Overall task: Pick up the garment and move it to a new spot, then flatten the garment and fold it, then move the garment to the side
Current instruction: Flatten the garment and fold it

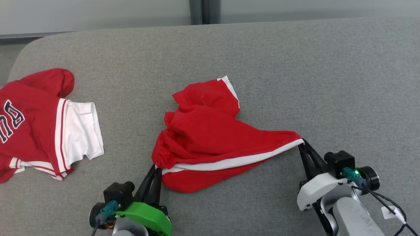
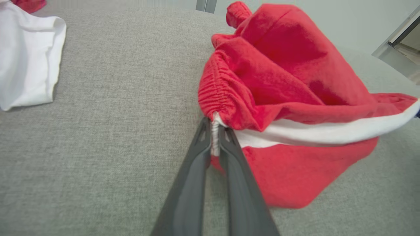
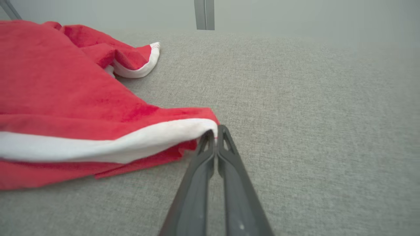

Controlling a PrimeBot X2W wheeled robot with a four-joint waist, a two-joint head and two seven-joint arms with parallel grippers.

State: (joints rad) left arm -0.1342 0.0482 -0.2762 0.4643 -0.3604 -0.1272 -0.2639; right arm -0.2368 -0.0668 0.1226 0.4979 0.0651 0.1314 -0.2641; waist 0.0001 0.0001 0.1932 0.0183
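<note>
Red garment, white band, mid grey cushion. Left gripper clenched on gathered waistband end; right gripper clenched on white-band corner. Far left: red-white jersey, dark lettering cropped, full word unreadable.

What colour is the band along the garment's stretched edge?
White band on the garment; best in left wrist view.

Not much to read here, honestly. The only lettering you get is on the red jersey at the left of the head view: big dark letters with a white outline, turned sideways, looks like "RU", cut off by the picture's edge. The white tag on the right arm's cable is too small to read.
</note>
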